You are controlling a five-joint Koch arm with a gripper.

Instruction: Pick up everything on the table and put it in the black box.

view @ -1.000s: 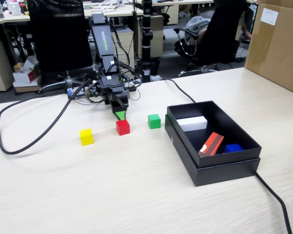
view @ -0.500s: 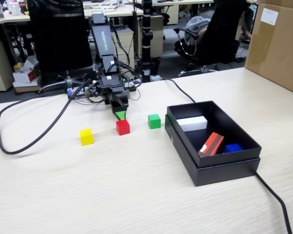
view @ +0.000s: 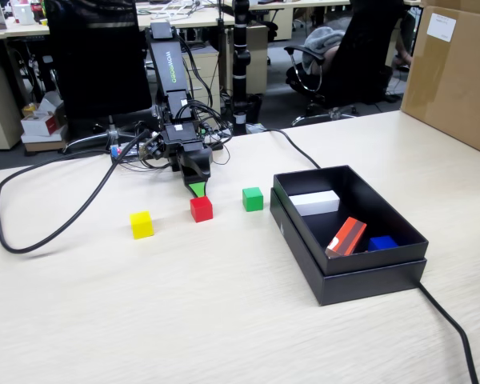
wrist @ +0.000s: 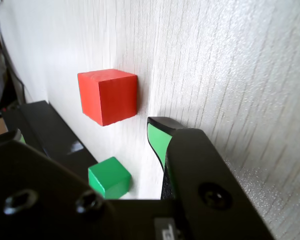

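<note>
On the pale wood table (view: 224,320) stand a yellow cube (view: 142,225), a red cube (view: 201,209) and a green cube (view: 253,199) in a row. My gripper (view: 197,189) hangs low just behind the red cube, tips pointing down at the table. The wrist view shows its jaws apart and nothing held between them: my gripper (wrist: 85,131) is open, the red cube (wrist: 108,95) lies just ahead of the tips and the green cube (wrist: 109,177) lies farther off, beside the black box (wrist: 45,130). The black box (view: 368,278) stands right of the cubes.
Inside the box lie a white block (view: 314,202), an orange-red block (view: 346,237) and a blue piece (view: 382,242). A thick black cable (view: 32,240) loops at the left; another cable (view: 452,332) runs off at the box's front right. A brown carton (view: 456,72) stands far right.
</note>
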